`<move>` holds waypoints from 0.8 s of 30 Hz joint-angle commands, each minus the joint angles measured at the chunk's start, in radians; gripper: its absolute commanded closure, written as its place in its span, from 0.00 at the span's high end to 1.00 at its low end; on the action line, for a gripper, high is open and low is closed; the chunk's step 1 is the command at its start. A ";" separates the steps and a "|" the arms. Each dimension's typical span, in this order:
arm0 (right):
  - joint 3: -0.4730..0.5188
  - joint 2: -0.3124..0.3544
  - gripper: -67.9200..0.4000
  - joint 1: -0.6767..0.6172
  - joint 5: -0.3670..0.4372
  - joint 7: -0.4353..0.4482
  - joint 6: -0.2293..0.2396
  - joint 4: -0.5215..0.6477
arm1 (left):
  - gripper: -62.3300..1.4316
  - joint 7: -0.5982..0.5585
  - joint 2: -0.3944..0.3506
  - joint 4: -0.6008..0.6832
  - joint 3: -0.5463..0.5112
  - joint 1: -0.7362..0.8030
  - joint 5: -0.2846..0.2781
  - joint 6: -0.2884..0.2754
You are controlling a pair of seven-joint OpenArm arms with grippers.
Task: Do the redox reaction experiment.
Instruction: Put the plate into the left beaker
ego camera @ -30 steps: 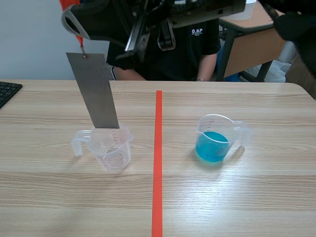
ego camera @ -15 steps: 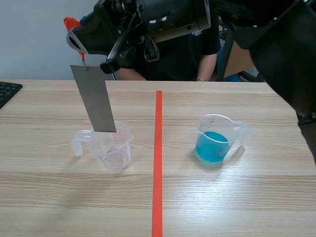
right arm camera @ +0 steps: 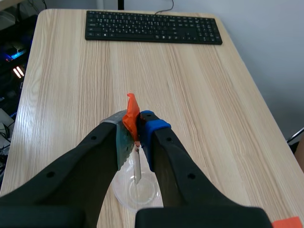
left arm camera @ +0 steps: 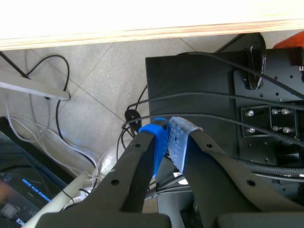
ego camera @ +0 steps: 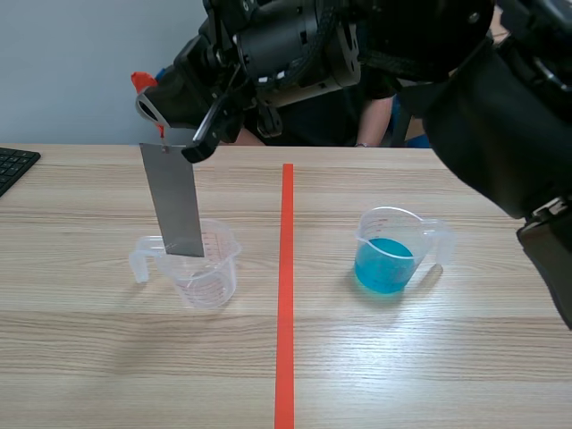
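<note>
Most of a person [ego camera: 377, 118] at the far side of the table [ego camera: 429, 357] is hidden behind the right arm [ego camera: 483, 107], which is stretched across the top of the scene view. Only a corner of the black keyboard [ego camera: 13, 165] is seen there, but it is seen whole from the right wrist.

From that wrist, the metal strip [ego camera: 174, 201] is seen edge-on, as a thin line. The right gripper [ego camera: 154, 100] is closed tight on the orange tab [right arm camera: 131, 111] at the strip's top. The grey strip is hung a little tilted, with its low end at the mouth of the empty clear cup [ego camera: 201, 273]. It cannot be told if the end is inside.

The second cup [ego camera: 393, 255] is set well apart, across the red tape line [ego camera: 286, 295]. Blue liquid [ego camera: 382, 266] is held in its lower part.

The left gripper [left arm camera: 167, 133] is pressed closed on nothing, with its pads [left arm camera: 178, 142] touching. It is held below the table edge, over cables [left arm camera: 61, 95] and a black box [left arm camera: 199, 85].
</note>
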 commanded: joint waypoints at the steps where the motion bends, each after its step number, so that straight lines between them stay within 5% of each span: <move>1: -0.001 -0.013 0.02 0.031 0.011 0.033 0.007 -0.013 | 0.09 -0.011 -0.003 0.010 -0.007 0.002 -0.003 -0.003; 19: -0.023 -0.032 0.02 0.031 -0.168 0.236 0.007 -0.227 | 0.10 0.013 -0.003 0.010 -0.007 0.003 -0.003 -0.003; 24: -0.023 -0.064 0.02 0.031 -0.247 0.272 0.007 -0.290 | 0.27 0.012 -0.003 0.010 -0.007 0.003 -0.003 -0.003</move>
